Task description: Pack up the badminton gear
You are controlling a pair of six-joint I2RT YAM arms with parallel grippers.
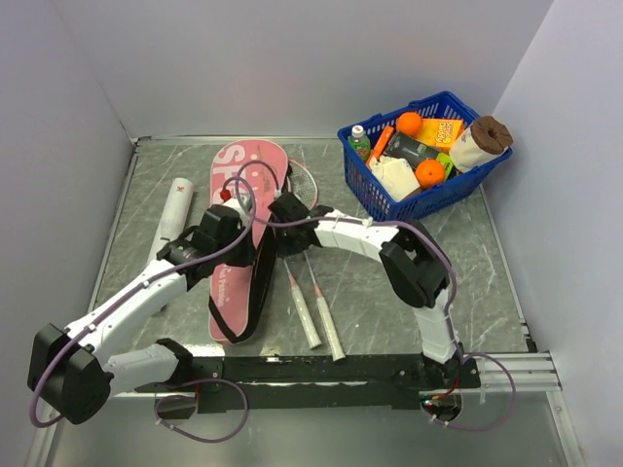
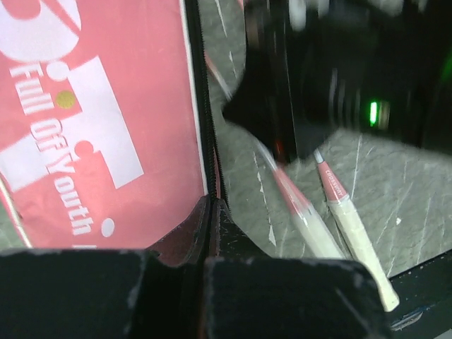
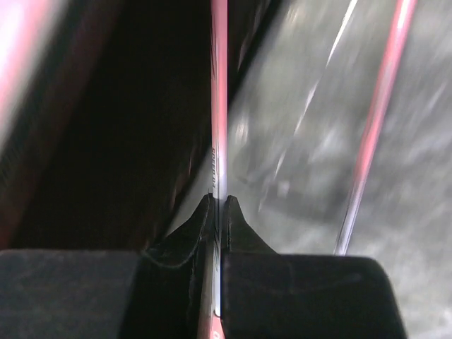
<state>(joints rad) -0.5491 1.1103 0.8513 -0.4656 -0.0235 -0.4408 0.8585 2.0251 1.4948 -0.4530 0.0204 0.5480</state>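
Note:
The pink "SPORT" bag (image 1: 234,282) lies lengthwise at centre left, with its black strap (image 1: 261,282) along its right side. My left gripper (image 1: 240,231) is shut on the bag's zipper edge (image 2: 209,169). Two pink rackets lie to the right of the bag, their white handles (image 1: 308,321) pointing toward me. My right gripper (image 1: 288,216) is shut on one racket's thin shaft (image 3: 219,106). The other shaft (image 3: 378,120) lies free beside it. The long white tube (image 1: 175,209) lies left of the bag. I cannot make out the shuttlecock.
A blue basket (image 1: 389,204) of groceries stands at the back right. Grey walls close in the table on the left, back and right. Both arms reach in over the middle of the table.

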